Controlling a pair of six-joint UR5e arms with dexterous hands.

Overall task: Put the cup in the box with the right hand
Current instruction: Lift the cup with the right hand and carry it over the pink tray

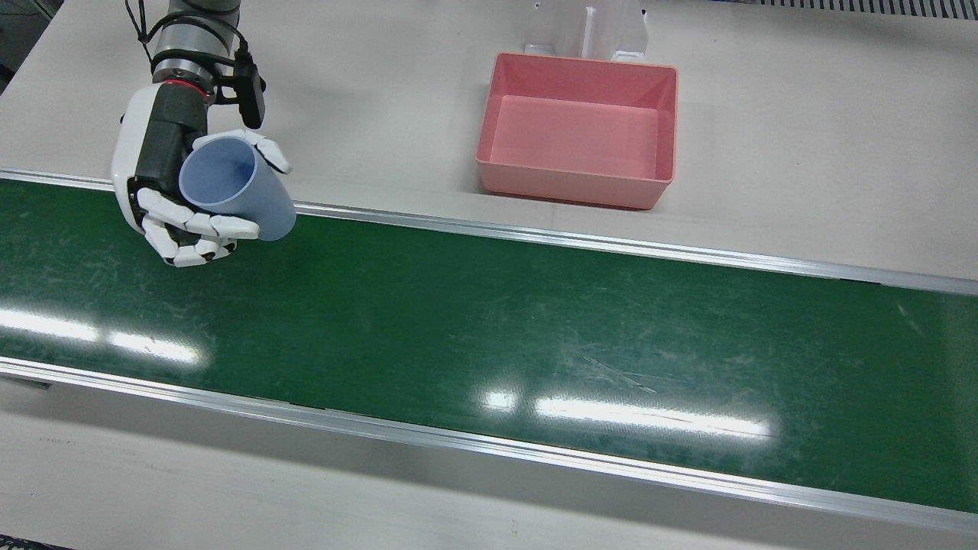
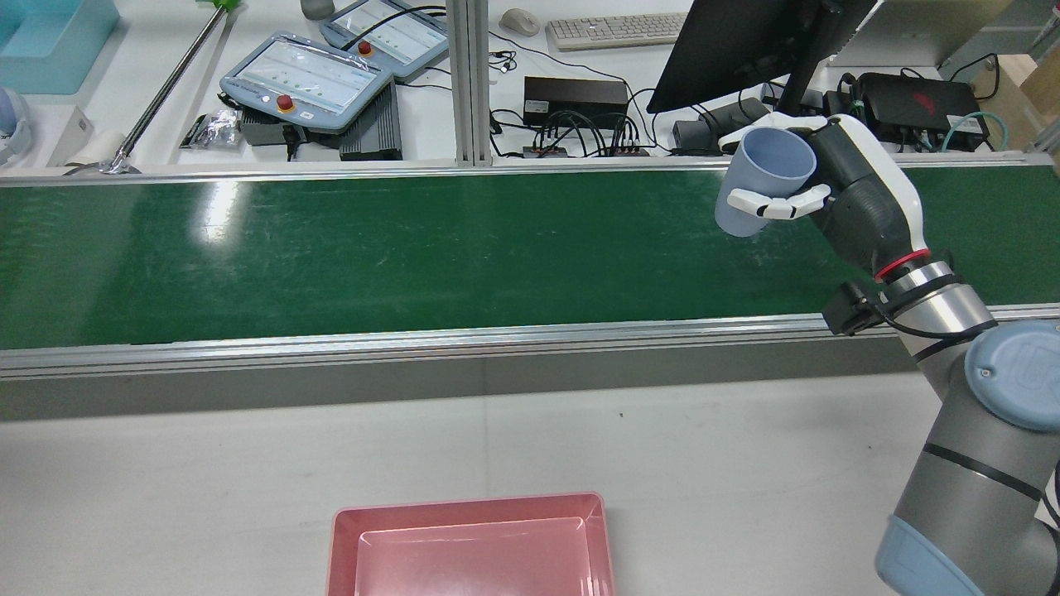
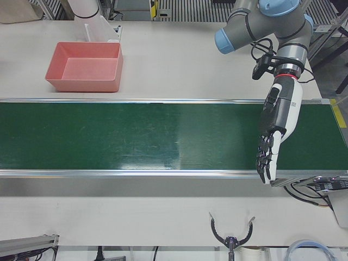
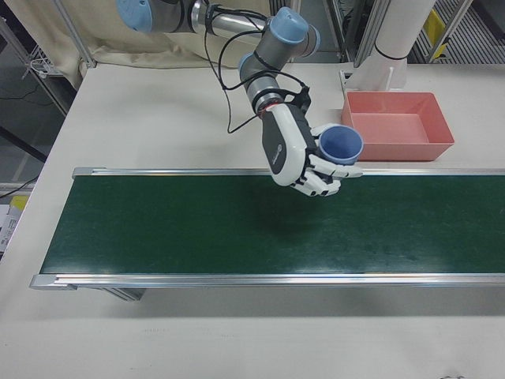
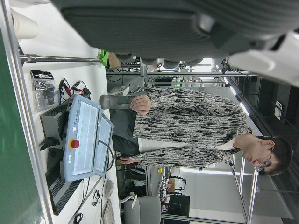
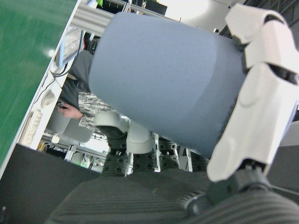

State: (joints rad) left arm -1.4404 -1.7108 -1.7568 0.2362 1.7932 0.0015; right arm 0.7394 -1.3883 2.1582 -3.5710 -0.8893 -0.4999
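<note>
My right hand (image 1: 164, 172) (image 2: 857, 190) (image 4: 296, 154) is shut on a pale blue cup (image 1: 237, 187) (image 2: 762, 178) (image 4: 341, 144) (image 6: 163, 84), held tilted above the green conveyor belt (image 1: 458, 321), its mouth facing up. The pink box (image 1: 578, 128) (image 2: 472, 550) (image 4: 398, 125) (image 3: 86, 66) sits empty on the white table, off to the side of the cup toward the station's middle. My left hand (image 3: 277, 128) hangs open over the other end of the belt with its fingers stretched out and nothing in it.
Aluminium rails (image 1: 535, 237) edge the belt. A white stand (image 1: 588, 30) rises behind the box. Across the belt lie teach pendants (image 2: 306, 79), a monitor (image 2: 745, 41), a keyboard (image 2: 613, 29) and cables. A standing person (image 5: 187, 126) shows in the left hand view.
</note>
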